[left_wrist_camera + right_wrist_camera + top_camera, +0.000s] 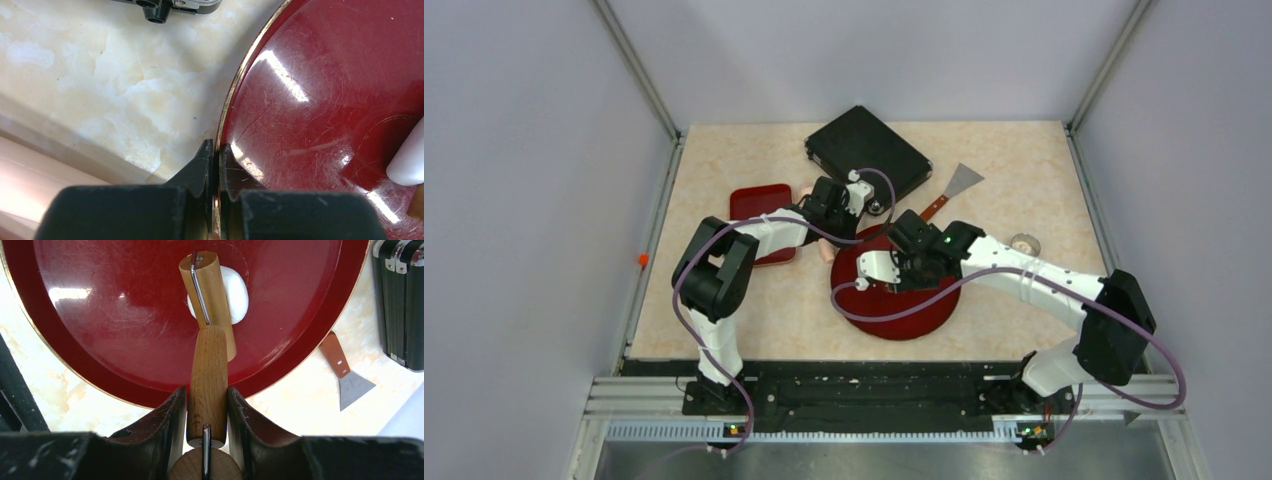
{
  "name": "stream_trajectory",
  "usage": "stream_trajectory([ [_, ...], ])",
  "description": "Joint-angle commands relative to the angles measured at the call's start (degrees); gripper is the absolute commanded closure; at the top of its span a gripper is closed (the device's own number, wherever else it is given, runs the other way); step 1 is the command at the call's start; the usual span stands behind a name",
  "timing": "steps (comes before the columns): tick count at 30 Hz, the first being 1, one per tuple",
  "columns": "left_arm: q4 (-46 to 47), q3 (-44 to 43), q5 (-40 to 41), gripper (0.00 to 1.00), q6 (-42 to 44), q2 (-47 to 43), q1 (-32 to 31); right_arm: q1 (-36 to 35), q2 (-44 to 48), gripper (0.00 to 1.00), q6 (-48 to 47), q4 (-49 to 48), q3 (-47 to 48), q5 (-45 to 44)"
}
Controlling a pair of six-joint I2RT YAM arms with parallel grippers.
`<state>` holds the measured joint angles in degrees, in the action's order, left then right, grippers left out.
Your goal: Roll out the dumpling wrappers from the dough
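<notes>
Overhead from behind, wrist cameras close, all sharing red plate [914, 322]

White arms [1024, 270] with black joints [714, 272], looping purple cables [894, 319] and black fingers [167, 420].

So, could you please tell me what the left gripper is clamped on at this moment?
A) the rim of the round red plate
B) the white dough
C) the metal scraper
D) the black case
A: in the left wrist view the left gripper pinches the gold-edged rim of the round red plate, while the right gripper holds the wooden roller.
</notes>
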<state>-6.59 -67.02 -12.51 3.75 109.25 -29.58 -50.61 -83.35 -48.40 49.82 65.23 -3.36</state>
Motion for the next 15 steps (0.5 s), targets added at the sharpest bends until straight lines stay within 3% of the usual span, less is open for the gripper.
stream_trajectory([
  [1,1.76,1.14,7.11,1.0,0.07,-0.53,0.55,-2.47,-1.34,1.0,1.79,9.23,-3.03,11.01],
  [15,1.8,1.16,6.94,1.0,0.24,-0.58,0.53,-2.46,1.45,1.0,1.56,11.67,1.9,9.71],
])
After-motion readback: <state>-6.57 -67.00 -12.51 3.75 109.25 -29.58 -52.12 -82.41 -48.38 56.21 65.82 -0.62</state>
